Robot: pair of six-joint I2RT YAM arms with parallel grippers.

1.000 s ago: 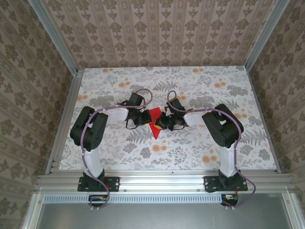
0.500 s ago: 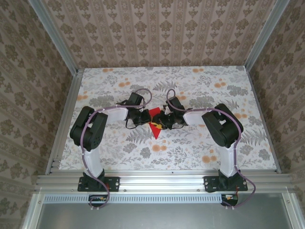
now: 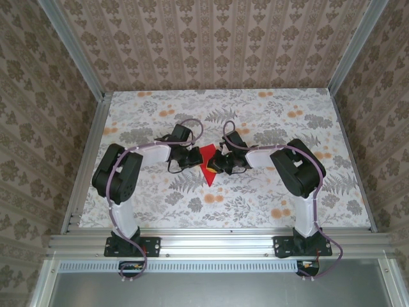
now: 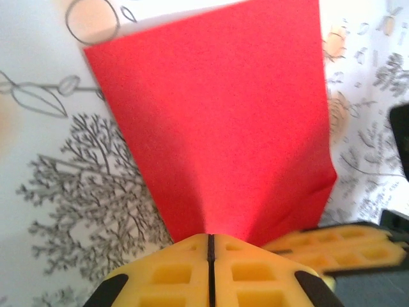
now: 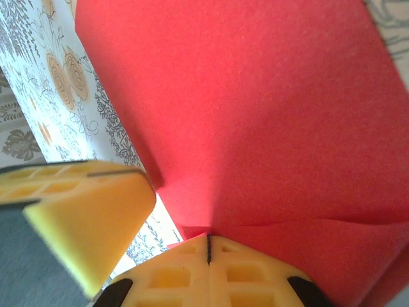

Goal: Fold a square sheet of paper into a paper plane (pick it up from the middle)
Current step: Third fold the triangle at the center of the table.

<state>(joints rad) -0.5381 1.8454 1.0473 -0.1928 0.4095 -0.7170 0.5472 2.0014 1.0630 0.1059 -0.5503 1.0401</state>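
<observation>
As you look at the middle of the floral surface (image 3: pixel 255 204), the left pincer (image 4: pixel 209 246) and right pincer (image 5: pixel 209 246) are each clamped, waffled yellow pads (image 4: pixel 172 275) pressed together, on the thin matte red paper (image 3: pixel 209 174), which tapers to a sharp near point.

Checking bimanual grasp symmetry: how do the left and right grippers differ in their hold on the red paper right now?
The left gripper comes at the red paper from the left in the top view; the right gripper from the right. Paper fans smoothly out of the left gripper's pinch; by the right gripper's a layer edge crosses it. Shared: both shut on the paper, close together.
</observation>
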